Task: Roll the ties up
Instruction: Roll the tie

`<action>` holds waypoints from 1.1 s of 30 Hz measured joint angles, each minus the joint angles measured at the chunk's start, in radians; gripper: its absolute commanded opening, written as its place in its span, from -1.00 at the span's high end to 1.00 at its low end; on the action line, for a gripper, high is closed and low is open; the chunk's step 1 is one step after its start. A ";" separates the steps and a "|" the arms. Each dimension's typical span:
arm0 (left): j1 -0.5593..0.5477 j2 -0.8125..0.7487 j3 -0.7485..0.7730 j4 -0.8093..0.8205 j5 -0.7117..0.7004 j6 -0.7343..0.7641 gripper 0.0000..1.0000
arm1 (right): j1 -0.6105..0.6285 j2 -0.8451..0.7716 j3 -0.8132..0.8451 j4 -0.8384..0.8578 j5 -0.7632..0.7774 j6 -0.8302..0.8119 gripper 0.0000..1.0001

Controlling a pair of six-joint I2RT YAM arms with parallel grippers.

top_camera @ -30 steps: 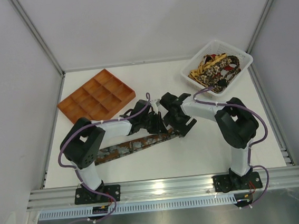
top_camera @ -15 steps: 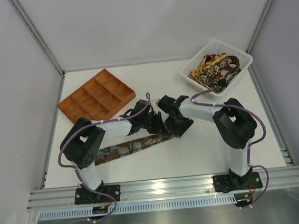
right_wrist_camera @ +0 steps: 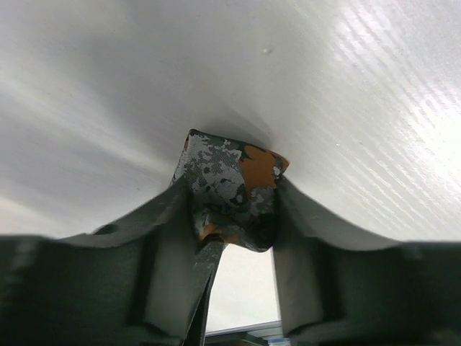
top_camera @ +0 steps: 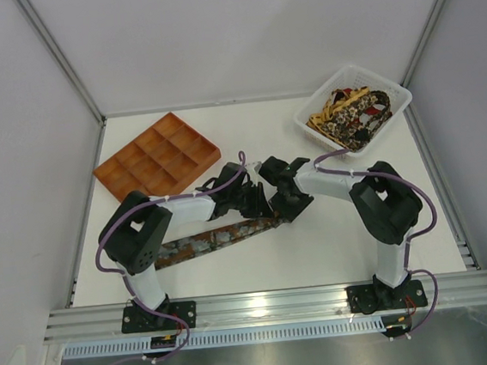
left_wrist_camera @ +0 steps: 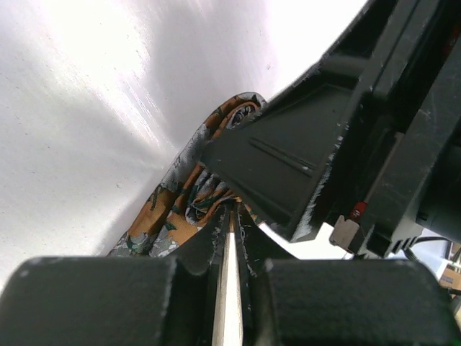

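right gripper closed on the folded end of the tie: fabric bunched between both pads, a thick wad pressed against the table

left gripper sits right next to it, jaws pinched to a thin slit, tips in the same tie's fabric. It looks clamped on it, though the right gripper's body hides most of the nip

both meet near the table's middle; from there the tie runs flat toward the near-left corner, partly under the left arm

handling, as a judgement: light, limp woven fabric with no stiffness, so it holds no shape unless pinched. The smooth face likely slides on the table, and a loose coil would spring open

best hold looks to be across the full width at the rolled end, not one edge, or the roll goes conical. The left gripper is better placed pinning the flat strip just beside the roll for tension

spare ties are piled in the white basket at the far-right corner; orange tray is toward the far-left, well apart from the work
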State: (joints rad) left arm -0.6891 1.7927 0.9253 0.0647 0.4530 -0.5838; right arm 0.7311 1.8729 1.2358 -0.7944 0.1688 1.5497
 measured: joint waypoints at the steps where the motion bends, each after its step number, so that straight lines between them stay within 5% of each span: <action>1: 0.000 0.000 0.001 0.000 0.000 0.000 0.78 | 0.000 -0.001 -0.001 0.003 0.000 0.002 -0.14; 6: 0.000 0.000 0.006 -0.016 -0.004 0.002 0.78 | 0.000 -0.014 -0.013 0.039 -0.009 -0.001 -0.63; 12: 0.000 0.000 0.021 -0.053 -0.003 0.015 0.78 | -0.003 -0.074 -0.079 0.072 -0.012 -0.040 -0.76; 18: 0.000 0.000 0.042 -0.060 -0.015 0.018 0.77 | -0.004 -0.254 -0.229 0.066 -0.036 -0.151 -0.61; 24: 0.000 0.000 0.051 -0.060 -0.031 0.018 0.78 | -0.130 -0.546 -0.360 0.150 -0.051 -0.389 -0.62; 33: 0.000 -0.012 0.051 -0.100 -0.045 0.028 0.77 | -0.209 -0.554 -0.394 0.365 -0.334 -0.755 -0.27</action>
State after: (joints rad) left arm -0.6895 1.7809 0.9764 -0.0349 0.4084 -0.5556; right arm 0.5224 1.3186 0.8417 -0.4290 -0.1654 0.7944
